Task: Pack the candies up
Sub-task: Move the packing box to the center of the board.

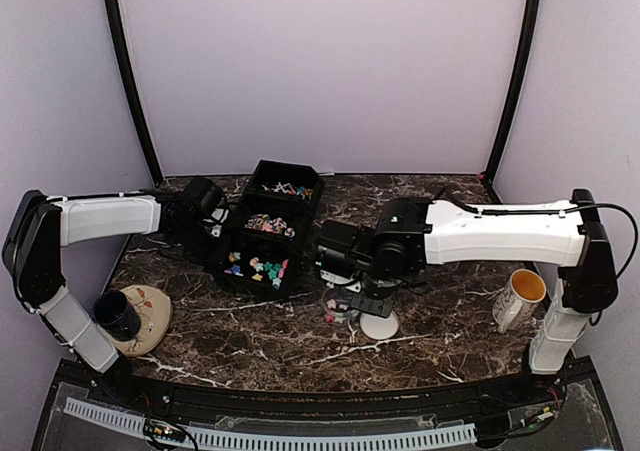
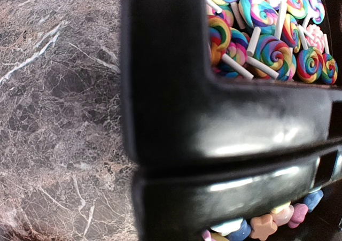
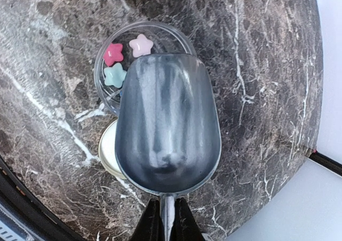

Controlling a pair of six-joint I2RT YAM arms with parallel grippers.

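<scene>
The candies lie in a black three-part organiser (image 1: 304, 209): star pieces (image 1: 258, 267) in the near bin, swirled lollipops (image 2: 267, 38) in the middle one. More star candies (image 2: 267, 225) show low in the left wrist view. A small clear jar (image 3: 107, 94) holds three stars: red-pink (image 3: 113, 54), pale pink (image 3: 141, 45) and teal (image 3: 114, 75). My right gripper (image 3: 168, 219) is shut on the handle of an empty metal scoop (image 3: 166, 129) that hangs over the jar. My left gripper (image 1: 216, 219) is shut against the organiser's left wall; its fingers are hidden.
A white lid (image 3: 109, 150) lies beside the jar, partly under the scoop. A white mug (image 1: 520, 296) stands at the right. On the left a dark cup (image 1: 118, 314) sits on a beige plate (image 1: 152, 311). Purple walls enclose the marble table (image 1: 440, 341).
</scene>
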